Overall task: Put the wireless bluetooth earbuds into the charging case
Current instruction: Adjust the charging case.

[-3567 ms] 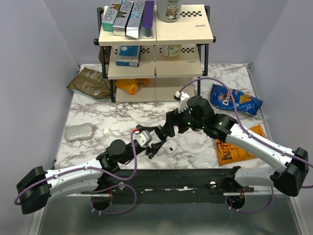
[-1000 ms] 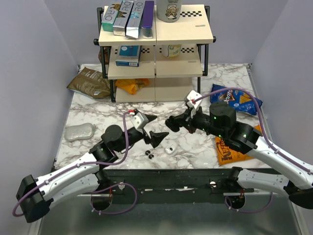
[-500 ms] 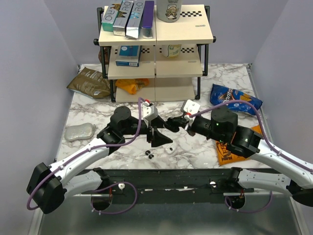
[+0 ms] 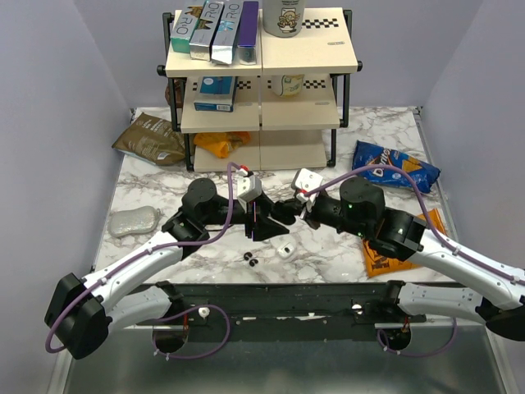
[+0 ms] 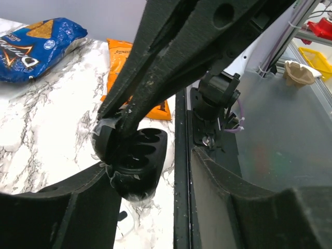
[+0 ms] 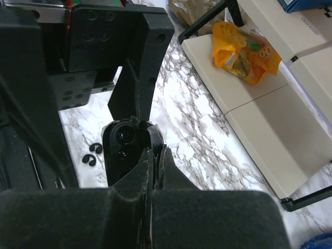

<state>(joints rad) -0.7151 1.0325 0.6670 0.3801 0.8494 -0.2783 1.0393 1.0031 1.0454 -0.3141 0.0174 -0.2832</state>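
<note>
Wireless bluetooth earbuds, two tiny black rounded buds, are lying side by side on the white marbled tabletop near its front edge, so neither is sitting in the case yet. I am holding the black plastic charging case with the right gripper, whose fingers are pinching shut on the case's rim. I am reading the case as lifted off the table. My left gripper is straddling the case with its fingers partly open. One finger is touching the case's side and the other is standing clear, so I am not counting that as a grip. The case's sockets are showing empty. I am judging both pick-ups and both insertions as left to do.
</note>
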